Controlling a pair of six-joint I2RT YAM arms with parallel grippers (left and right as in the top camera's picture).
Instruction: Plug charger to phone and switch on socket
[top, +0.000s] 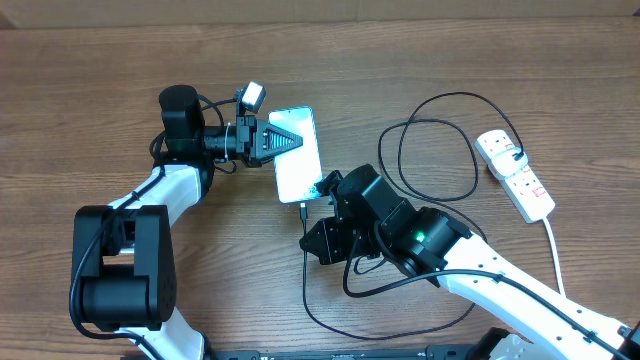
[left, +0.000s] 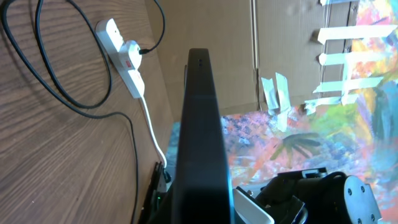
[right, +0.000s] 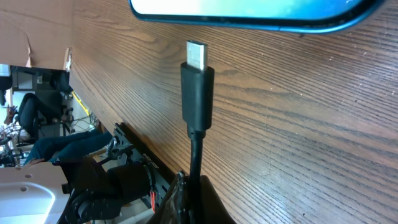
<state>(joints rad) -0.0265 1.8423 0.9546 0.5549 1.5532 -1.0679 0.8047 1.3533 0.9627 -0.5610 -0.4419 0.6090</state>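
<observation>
Status: neither step is complete. The charger (right: 198, 90) is not yet in the phone (top: 298, 158). In the right wrist view the bare metal tip (right: 196, 56) stands just below the phone's dark edge, which runs across the top of the frame. A narrow strip of wood grain shows between them, so they are close but not touching. The port itself is not visible, so alignment cannot be confirmed.

The right gripper (right: 191, 198) is clenched on the cable just behind the connector body, at bottom centre of that view, with the connector pointing up-frame at the phone. The left gripper (top: 278, 140) is clamped on the phone from its left side, upper centre of the overhead view. The left wrist view shows the phone edge-on down the middle of the frame, consistent with a pinch across its thickness. The phone is lifted off the table.

The socket (top: 515, 172) lies at the right of the overhead frame, well apart from both grippers, with a white plug (top: 510, 153) seated in it. The rest of the charger cable loops between the socket and the right arm. Red switches show on the socket, but their position cannot be read at this size.

Judgement: the task is at the final approach of the first step. What is left is to close the small gap and seat the tip in the phone, then free one arm and press the socket switch at far right. Roughly a third done.
</observation>
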